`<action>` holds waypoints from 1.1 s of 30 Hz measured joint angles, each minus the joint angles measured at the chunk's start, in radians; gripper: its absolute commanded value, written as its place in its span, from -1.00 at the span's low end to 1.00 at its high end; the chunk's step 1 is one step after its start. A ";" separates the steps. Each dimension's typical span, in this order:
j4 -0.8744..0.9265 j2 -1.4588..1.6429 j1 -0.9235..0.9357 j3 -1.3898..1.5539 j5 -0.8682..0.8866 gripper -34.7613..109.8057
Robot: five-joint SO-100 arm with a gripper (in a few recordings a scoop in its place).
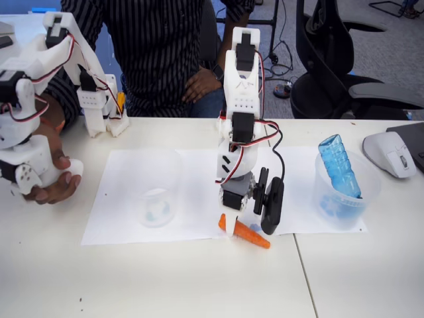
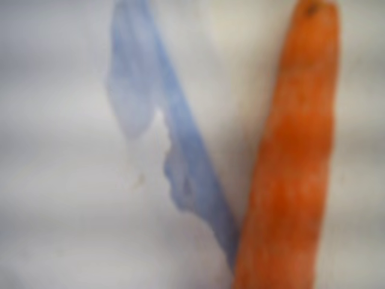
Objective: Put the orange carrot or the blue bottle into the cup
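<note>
The orange carrot (image 1: 246,233) lies flat on the white paper (image 1: 132,179), its thick end to the left in the fixed view. My gripper (image 1: 250,228) points straight down over it: the white finger touches down at the carrot's thick end, and the black wrist camera is to the right. In the wrist view the carrot (image 2: 295,156) is blurred and very close, running up the right side. The clear cup (image 1: 157,199) stands upright on the paper, well left of the gripper. The blue bottle (image 1: 338,165) leans inside a frosted tub (image 1: 358,199) at the right.
A person in a striped shirt sits behind the table. A grey computer mouse (image 1: 391,154) and a dark device edge (image 1: 412,136) lie at the far right. The near half of the table (image 1: 199,285) is bare.
</note>
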 measured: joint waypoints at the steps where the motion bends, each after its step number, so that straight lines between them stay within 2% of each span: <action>1: 0.000 0.000 0.000 0.000 0.000 -0.48; 11: 0.049 0.037 -0.008 0.002 -0.012 -0.48; 33: 0.272 0.416 -0.008 0.002 -0.018 -0.48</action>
